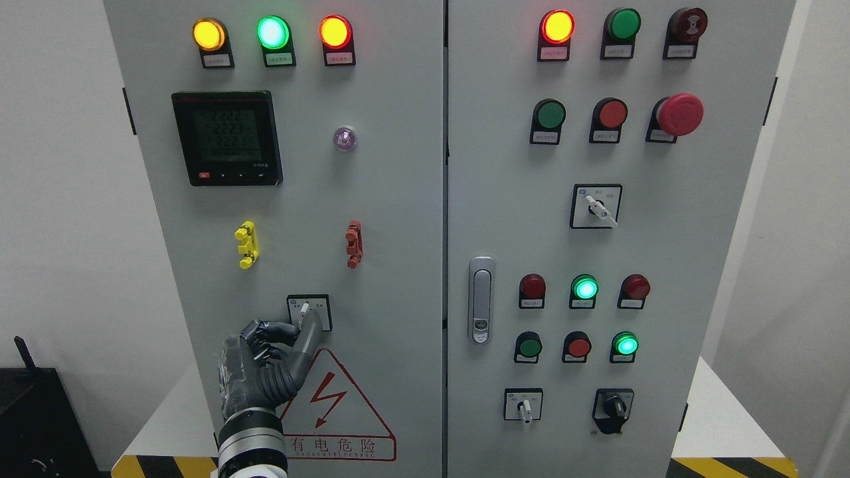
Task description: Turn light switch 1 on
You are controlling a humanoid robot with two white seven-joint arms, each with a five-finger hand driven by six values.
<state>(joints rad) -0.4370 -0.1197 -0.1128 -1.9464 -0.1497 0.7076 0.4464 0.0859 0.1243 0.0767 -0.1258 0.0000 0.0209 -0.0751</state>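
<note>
A small rotary switch [305,309] with a white lever sits in a black-framed plate low on the left cabinet door [385,219]. Its lever points nearly straight up. My left hand [304,326] comes up from the bottom edge, dark and jointed. Its thumb and index fingertips [315,328] close on the lower end of the lever from either side. The other fingers are curled below. The lower half of the switch plate is hidden by the fingers. The right arm does not show.
Above the switch are yellow [246,244] and red [354,244] clips, a meter display [227,138] and three lit lamps. A red high-voltage warning triangle [335,408] sits below. The right door carries a handle [481,299], several buttons, lamps and rotary switches.
</note>
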